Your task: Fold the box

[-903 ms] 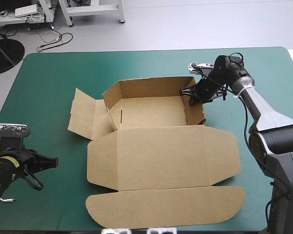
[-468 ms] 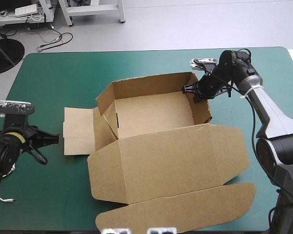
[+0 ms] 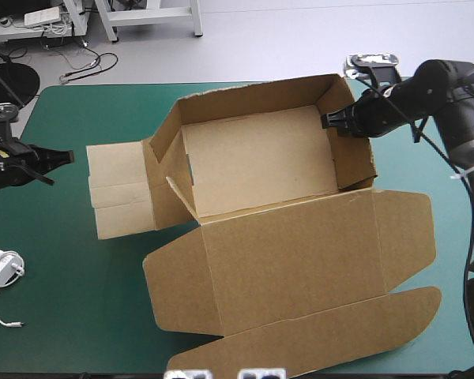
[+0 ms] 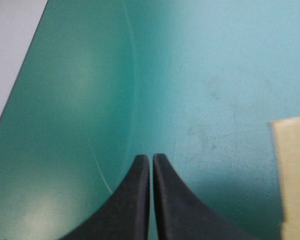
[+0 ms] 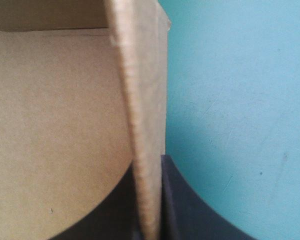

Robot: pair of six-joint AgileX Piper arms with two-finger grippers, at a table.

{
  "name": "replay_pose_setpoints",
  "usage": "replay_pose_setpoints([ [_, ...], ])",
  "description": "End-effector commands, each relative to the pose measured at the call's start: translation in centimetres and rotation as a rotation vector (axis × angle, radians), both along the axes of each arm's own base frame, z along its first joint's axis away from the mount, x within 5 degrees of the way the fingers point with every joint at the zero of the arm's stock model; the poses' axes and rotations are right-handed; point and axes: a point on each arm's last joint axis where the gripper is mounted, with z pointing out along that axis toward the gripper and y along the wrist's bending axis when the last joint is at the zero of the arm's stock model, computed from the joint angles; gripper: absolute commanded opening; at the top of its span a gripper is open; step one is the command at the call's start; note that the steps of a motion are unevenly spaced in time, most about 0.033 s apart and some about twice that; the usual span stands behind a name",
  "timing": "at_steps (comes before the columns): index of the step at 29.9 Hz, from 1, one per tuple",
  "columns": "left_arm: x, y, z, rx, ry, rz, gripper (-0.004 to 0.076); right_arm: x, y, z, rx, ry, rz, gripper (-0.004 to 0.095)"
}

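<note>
The box (image 3: 261,158), an open tray with lid flat, is tilted, lifted up off the teal-green cover (image 3: 79,316). The right gripper (image 3: 327,121) clamps its right wall, one finger inside; the left gripper (image 3: 68,156), pressed closed, hovers well left.

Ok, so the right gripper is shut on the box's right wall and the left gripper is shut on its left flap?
No. The right gripper is shut on the box's right wall, but the left gripper is shut on nothing: the left wrist view shows it over teal-green cover, clear of the flap.
</note>
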Motion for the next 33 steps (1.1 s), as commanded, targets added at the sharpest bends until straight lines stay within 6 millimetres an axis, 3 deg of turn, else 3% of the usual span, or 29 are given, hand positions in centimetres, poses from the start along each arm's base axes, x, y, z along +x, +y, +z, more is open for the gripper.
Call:
replay_pose_setpoints([
  [1,0.2,2.3,1.3,-0.152,-0.113,0.018,0.0015,-2.9,-1.5,4.3,0.121,-0.122,-0.016,-0.0020],
  [5,1.0,4.5,-0.1,-0.379,-0.109,-0.041,0.0015,-3.8,-2.8,5.7,0.222,-0.172,-0.007,-0.0020],
  [10,2.5,4.3,-1.5,-0.677,-0.094,-0.270,0.0015,-4.3,-3.1,6.6,0.298,-0.201,0.018,-0.0020],
  [15,3.5,2.0,-0.4,-0.831,-0.177,-0.400,0.0013,-4.1,-3.1,6.5,0.300,-0.199,0.017,-0.0020],
  [24,1.7,-4.4,2.5,-0.776,-0.201,-0.629,0.0013,-3.4,-3.0,6.5,0.341,-0.227,0.004,-0.0020],
  [33,-0.1,-7.2,4.5,-0.812,-0.256,-0.741,0.0010,-2.8,-1.6,6.2,0.283,-0.262,0.006,-0.0020],
])
